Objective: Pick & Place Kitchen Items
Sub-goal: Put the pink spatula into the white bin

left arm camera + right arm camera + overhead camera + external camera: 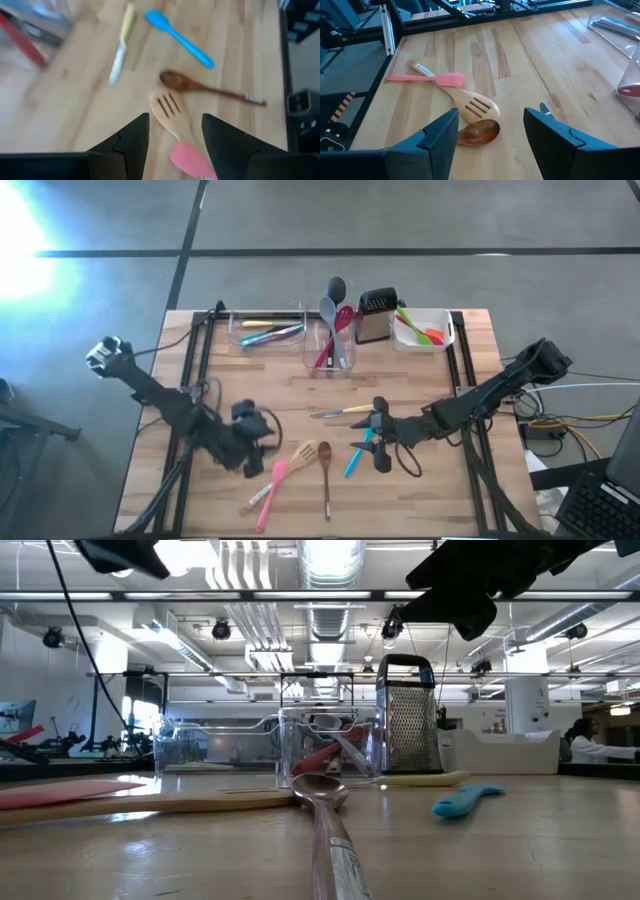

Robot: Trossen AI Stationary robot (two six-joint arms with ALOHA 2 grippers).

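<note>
Loose on the table lie a yellow-handled knife (340,412), a blue spatula (354,461), a slotted wooden spatula (301,454), a brown wooden spoon (325,472) and a pink spatula (269,491). My left gripper (257,442) is open above the table, left of the slotted spatula (169,111), with the pink spatula (189,160) just ahead of its fingers. My right gripper (379,438) is open above the table beside the blue spatula's head, facing the brown spoon's bowl (478,133) and the slotted spatula (474,107).
At the far side stand a clear upright tub (330,350) holding grey, black and red spoons, a clear flat tub (265,332) with utensils, a steel box grater (375,316) and a white tub (425,330) with green-orange tools. Black frame rails (196,370) run along both table sides.
</note>
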